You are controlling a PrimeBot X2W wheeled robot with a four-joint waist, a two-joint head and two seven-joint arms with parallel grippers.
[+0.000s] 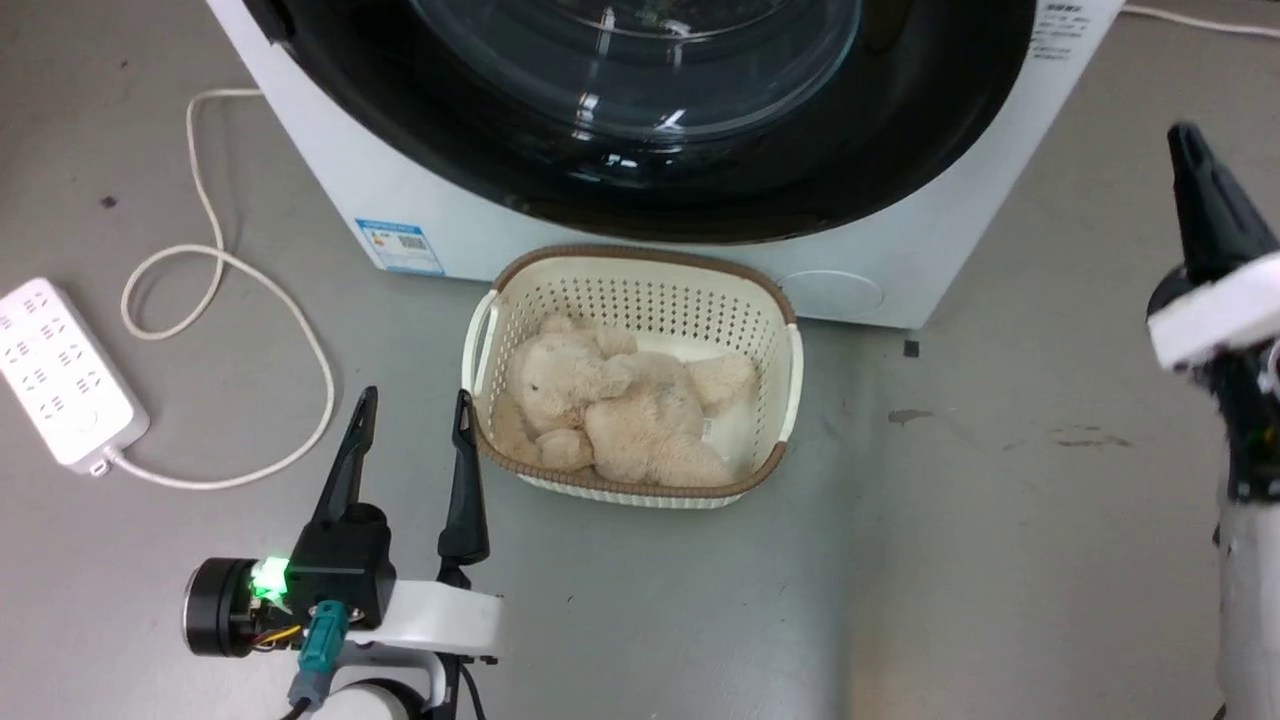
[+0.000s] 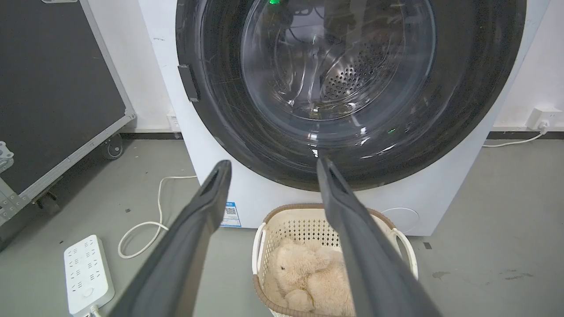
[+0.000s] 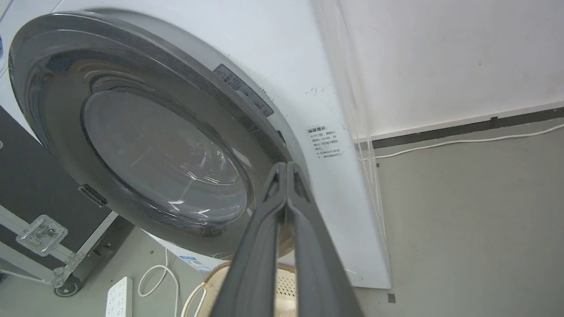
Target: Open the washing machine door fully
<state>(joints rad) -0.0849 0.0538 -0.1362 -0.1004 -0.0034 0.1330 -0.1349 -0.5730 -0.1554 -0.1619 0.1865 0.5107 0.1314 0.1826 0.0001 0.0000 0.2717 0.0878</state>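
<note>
The left gripper (image 2: 273, 164) spreads its two long dark fingers (image 2: 194, 233) up from the bottom edge. Upper centre shows the round, glossy black-rimmed, glass-centred washing machine door (image 2: 462, 88). At lower centre, a cream perforated plastic basket (image 2: 282, 213) holds a beige plush toy (image 2: 308, 277). A white power strip (image 2: 86, 273) lies lower left.

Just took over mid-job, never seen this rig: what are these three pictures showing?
A wheeled two-armed robot faces a front-loading washer. One picture looks down from its head; the others look along each arm's jaws. The left jaws stand open and empty. The right jaws are pressed together, empty, pointing near the edge of the washing machine door, which looks shut. On the floor sit a basket holding a plush bear, and a power strip.
</note>
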